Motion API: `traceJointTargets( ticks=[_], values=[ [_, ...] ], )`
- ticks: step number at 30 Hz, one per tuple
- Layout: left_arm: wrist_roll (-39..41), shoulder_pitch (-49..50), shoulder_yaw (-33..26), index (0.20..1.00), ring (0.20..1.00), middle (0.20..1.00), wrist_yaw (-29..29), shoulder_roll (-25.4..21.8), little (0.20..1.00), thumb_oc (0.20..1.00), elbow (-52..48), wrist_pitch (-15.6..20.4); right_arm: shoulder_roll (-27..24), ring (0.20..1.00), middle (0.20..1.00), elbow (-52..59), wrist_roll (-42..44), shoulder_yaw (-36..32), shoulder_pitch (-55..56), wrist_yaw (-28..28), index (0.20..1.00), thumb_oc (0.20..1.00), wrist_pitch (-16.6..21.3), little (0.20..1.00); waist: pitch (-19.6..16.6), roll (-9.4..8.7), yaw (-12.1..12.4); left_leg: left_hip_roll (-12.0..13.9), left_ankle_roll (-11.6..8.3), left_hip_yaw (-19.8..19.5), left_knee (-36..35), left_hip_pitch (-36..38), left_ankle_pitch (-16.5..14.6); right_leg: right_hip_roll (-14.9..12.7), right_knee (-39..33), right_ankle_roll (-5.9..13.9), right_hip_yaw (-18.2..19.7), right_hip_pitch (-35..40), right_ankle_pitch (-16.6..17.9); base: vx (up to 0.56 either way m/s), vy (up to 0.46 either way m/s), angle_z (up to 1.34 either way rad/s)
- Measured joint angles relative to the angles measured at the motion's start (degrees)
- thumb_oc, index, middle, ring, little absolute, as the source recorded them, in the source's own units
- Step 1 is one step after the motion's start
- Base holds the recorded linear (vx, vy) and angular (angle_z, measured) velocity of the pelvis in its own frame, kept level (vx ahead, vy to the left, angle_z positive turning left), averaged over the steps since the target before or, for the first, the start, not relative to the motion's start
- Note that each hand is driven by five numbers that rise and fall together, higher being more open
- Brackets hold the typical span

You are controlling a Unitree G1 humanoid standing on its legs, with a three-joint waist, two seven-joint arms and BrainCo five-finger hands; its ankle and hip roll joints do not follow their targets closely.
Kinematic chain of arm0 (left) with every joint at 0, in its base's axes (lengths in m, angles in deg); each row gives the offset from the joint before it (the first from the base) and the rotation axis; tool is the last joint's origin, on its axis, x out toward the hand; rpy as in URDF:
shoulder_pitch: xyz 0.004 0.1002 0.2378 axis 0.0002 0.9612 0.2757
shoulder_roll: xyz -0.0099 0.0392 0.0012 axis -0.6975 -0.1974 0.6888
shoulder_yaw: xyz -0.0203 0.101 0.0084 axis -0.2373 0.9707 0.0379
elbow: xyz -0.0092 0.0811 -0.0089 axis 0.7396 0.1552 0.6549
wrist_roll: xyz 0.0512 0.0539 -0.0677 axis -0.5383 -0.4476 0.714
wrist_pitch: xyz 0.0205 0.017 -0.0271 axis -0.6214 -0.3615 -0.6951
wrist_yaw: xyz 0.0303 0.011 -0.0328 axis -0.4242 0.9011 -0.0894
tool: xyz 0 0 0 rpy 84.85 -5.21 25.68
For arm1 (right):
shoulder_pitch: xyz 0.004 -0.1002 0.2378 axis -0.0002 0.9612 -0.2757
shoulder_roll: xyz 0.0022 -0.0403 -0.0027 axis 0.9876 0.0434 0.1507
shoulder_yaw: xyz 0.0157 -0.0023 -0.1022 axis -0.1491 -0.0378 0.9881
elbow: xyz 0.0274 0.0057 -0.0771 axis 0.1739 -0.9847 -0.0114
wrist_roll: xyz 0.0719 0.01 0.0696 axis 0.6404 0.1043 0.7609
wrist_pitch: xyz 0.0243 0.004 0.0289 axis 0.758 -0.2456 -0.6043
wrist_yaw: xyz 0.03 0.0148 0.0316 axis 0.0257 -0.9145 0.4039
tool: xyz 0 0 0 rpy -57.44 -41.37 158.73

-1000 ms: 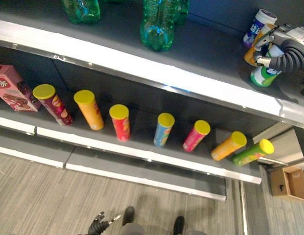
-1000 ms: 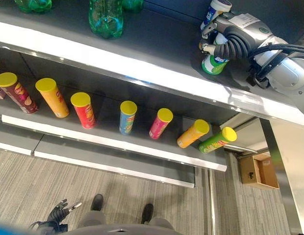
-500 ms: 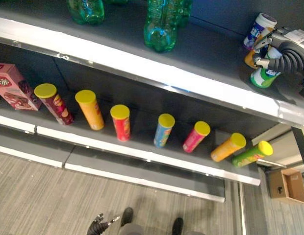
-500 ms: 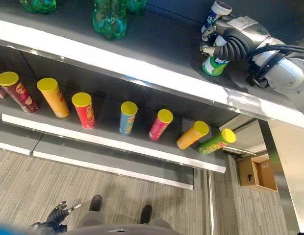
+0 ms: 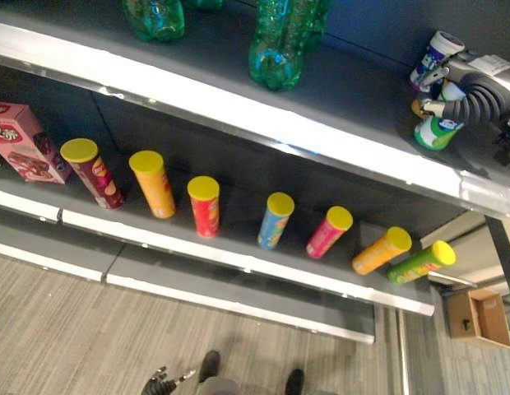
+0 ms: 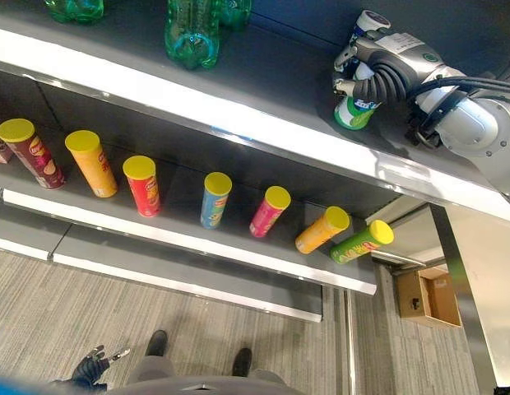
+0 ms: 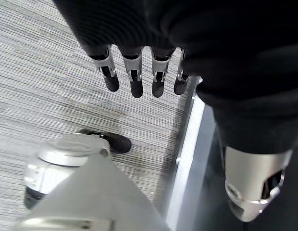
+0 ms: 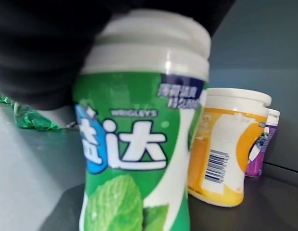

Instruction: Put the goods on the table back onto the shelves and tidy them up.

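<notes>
My right hand [image 6: 380, 69] reaches onto the upper shelf [image 5: 337, 90] at the far right, its fingers curled round a green gum bottle [image 8: 139, 144] with a white lid, seen on the shelf as the green gum bottle [image 5: 436, 132]. The bottle stands upright on the shelf board. Just behind it are an orange gum bottle [image 8: 226, 144] and a purple one [image 5: 433, 51]. My left hand [image 7: 134, 77] hangs low over the grey floor with straight fingers and holds nothing; it shows small as the left hand [image 6: 90, 370].
Green plastic drink bottles [image 5: 280, 41] stand further left on the upper shelf. The lower shelf carries a row of yellow-lidded chip cans [image 5: 204, 206] and a pink box [image 5: 20, 144]. A cardboard box [image 5: 479, 317] sits on the floor at the right.
The whole view has shifted slightly. My right hand stays curled on the green gum bottle and has hardly moved. The left hand still hangs low.
</notes>
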Motion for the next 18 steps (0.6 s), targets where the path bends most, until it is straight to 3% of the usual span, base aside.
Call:
traceJointTargets(
  ticks=[18],
  values=[
    [0.0,-0.1,0.0,1.000,1.000,1.000,-0.8,0.0,1.000,1.000,0.2,0.0,0.0,0.200,0.200,-0.3,1.9,0.0,0.2,0.3,0.200,0.200,0.0,0.200,0.0,0.00,-0.1,0.0,0.00,0.0,0.0,0.1,0.0,0.0,0.0,-0.02,0.0,0.0,0.0,0.00,0.000,0.00]
  ],
)
